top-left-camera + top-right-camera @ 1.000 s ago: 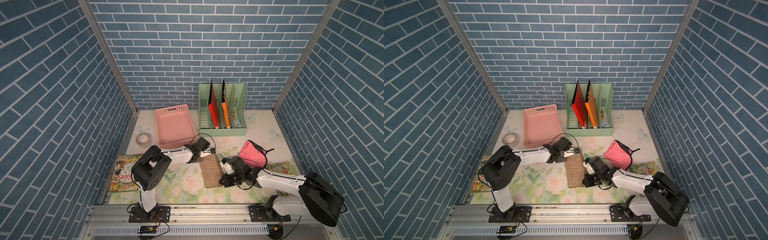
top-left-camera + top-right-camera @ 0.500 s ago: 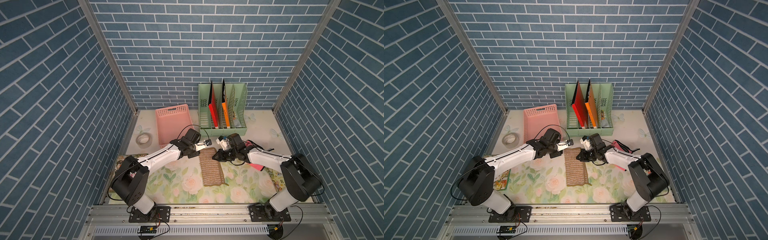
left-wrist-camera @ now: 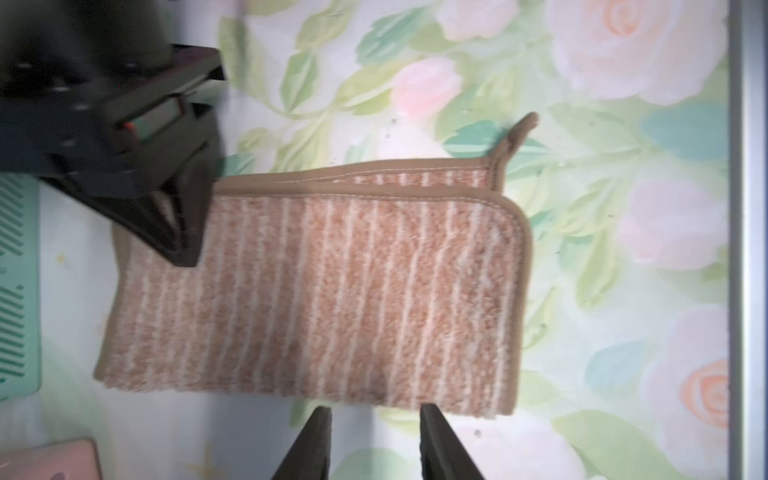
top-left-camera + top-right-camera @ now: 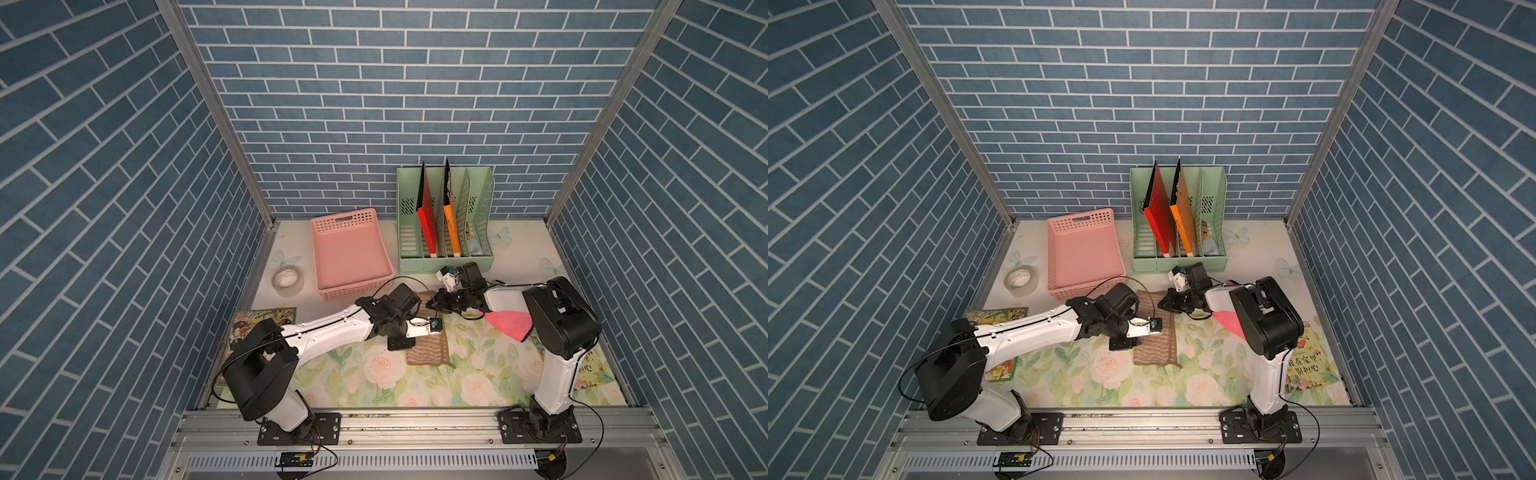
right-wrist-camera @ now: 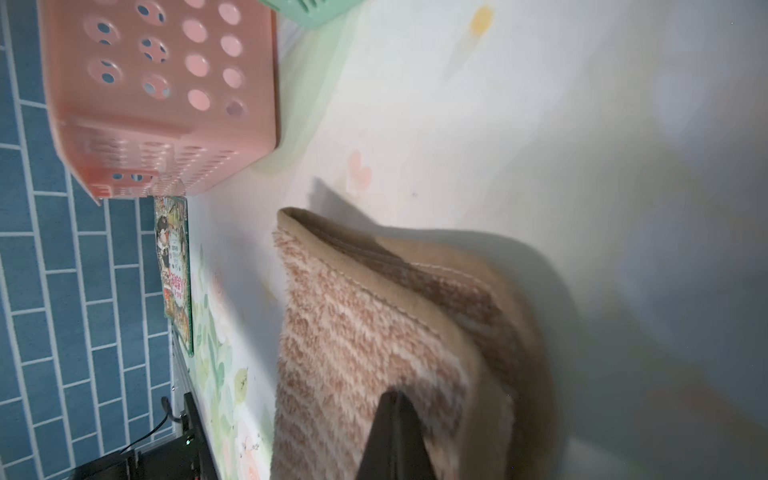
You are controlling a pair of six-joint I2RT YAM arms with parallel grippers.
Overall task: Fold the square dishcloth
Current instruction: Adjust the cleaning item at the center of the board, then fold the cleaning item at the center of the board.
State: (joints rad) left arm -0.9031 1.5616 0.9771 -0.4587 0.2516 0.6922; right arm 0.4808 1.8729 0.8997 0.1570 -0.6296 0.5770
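The dishcloth [image 4: 430,353], brown with pale stripes, lies folded into a long strip on the floral mat in both top views [image 4: 1156,347]. My left gripper [image 3: 376,419] is open beside the strip's long folded edge, with nothing between its fingers; in a top view it sits at the strip's left side [image 4: 401,344]. My right gripper [image 5: 395,399] is shut on the dishcloth [image 5: 353,332] at its far right corner, which is raised off the mat. The left wrist view shows the right gripper [image 3: 183,249] on that corner of the dishcloth [image 3: 332,291].
A pink basket [image 4: 353,253] stands just beyond the cloth. To its right is a green file holder [image 4: 478,232] with red and orange folders. A tape roll [image 4: 287,279] sits far left, a pink pouch [image 4: 509,324] under the right arm, picture books at left [image 4: 266,320] and right [image 4: 1308,365].
My left gripper has moved from the cloth's far left end towards the near side along its left edge. My right gripper came from the near right end to the far corner.
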